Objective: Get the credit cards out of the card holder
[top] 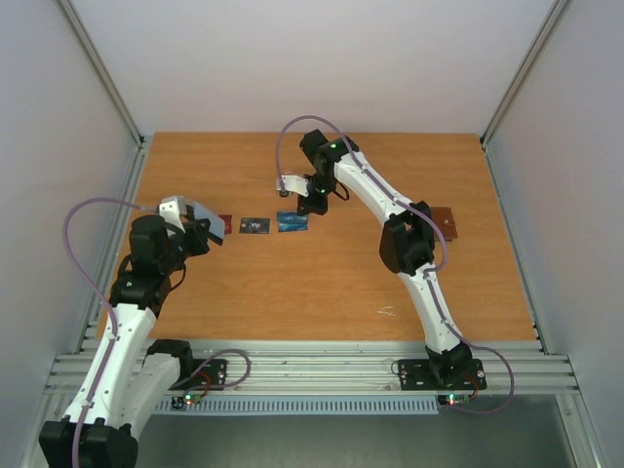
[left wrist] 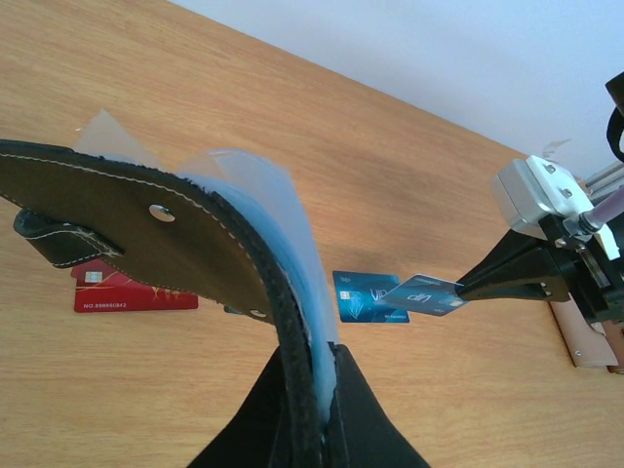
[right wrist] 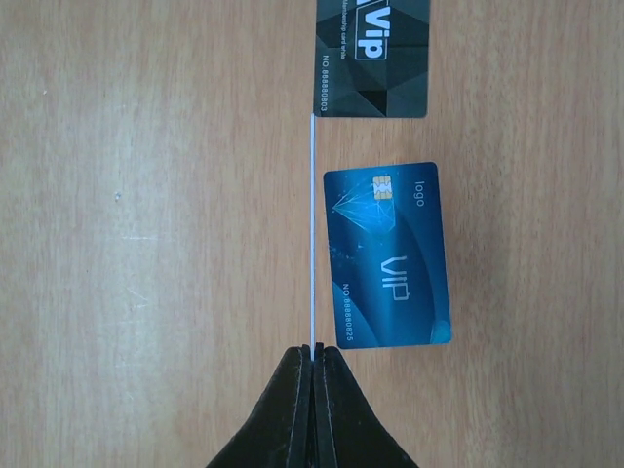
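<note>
My left gripper (left wrist: 322, 400) is shut on the card holder (left wrist: 185, 239), which is black outside with pale blue-grey pockets fanning open, and holds it above the table's left side (top: 208, 216). My right gripper (right wrist: 314, 353) is shut on a blue credit card (left wrist: 424, 292), seen edge-on (right wrist: 312, 234) in the right wrist view, just above the table. Three credit cards lie flat in a row: a red one (top: 223, 224), a black one (top: 254, 225) and a blue VIP one (top: 292, 222). The held card hangs beside the lying blue card (right wrist: 388, 255).
A brown wallet-like piece (top: 444, 222) lies to the right, behind the right arm's elbow. The wooden table (top: 322, 283) is walled by white panels on three sides, with a metal rail along its near edge.
</note>
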Motion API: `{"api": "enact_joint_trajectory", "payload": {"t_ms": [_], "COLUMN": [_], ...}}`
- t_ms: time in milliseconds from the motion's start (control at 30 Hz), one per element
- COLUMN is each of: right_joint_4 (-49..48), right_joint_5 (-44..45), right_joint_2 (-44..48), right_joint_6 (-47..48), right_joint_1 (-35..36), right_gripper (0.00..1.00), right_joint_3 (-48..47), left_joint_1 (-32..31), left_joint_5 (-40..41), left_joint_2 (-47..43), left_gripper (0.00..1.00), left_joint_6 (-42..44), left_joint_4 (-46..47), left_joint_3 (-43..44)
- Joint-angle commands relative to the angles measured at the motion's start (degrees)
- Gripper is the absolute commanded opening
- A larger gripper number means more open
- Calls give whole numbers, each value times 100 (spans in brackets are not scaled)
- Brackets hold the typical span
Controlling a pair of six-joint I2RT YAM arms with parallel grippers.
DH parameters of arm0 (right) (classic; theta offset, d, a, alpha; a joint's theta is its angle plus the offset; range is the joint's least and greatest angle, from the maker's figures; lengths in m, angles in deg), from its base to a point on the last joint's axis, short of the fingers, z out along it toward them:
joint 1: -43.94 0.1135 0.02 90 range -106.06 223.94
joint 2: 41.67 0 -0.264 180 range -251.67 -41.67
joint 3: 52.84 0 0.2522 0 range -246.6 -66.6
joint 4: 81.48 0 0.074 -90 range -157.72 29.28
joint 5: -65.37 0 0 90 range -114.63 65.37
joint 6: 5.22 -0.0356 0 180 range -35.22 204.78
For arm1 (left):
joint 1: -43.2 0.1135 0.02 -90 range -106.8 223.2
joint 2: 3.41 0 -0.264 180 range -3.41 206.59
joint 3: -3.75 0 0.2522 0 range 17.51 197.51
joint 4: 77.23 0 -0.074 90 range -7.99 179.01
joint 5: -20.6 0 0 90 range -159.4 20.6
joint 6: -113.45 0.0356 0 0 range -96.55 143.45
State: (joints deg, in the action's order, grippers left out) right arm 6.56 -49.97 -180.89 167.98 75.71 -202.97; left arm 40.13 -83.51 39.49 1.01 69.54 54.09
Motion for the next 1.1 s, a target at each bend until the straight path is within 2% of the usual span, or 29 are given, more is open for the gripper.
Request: {"api": "enact_joint_trajectory", "payload": {"t_ms": [0,700,1067], "right_joint_4": [-14,-398,-350], "right_joint_5": [117,635,511], "right_joint_2": [-202,-548,-576], "right_joint_6": [251,416,483], "right_joint_1": [88,214,216], "right_gripper": [1,1,2], "right_joint_3": [-14,251,270], "left_joint_1": [31,32,28], "left_joint_5": [-58,-24,-18], "left_joint_2": [-45,-27,-26], "left_gripper": [0,0,0], "left_joint_6": [28,53,55], "left_joint_4": [422,417,428], "left_joint_3": [-20,-29,-52]}}
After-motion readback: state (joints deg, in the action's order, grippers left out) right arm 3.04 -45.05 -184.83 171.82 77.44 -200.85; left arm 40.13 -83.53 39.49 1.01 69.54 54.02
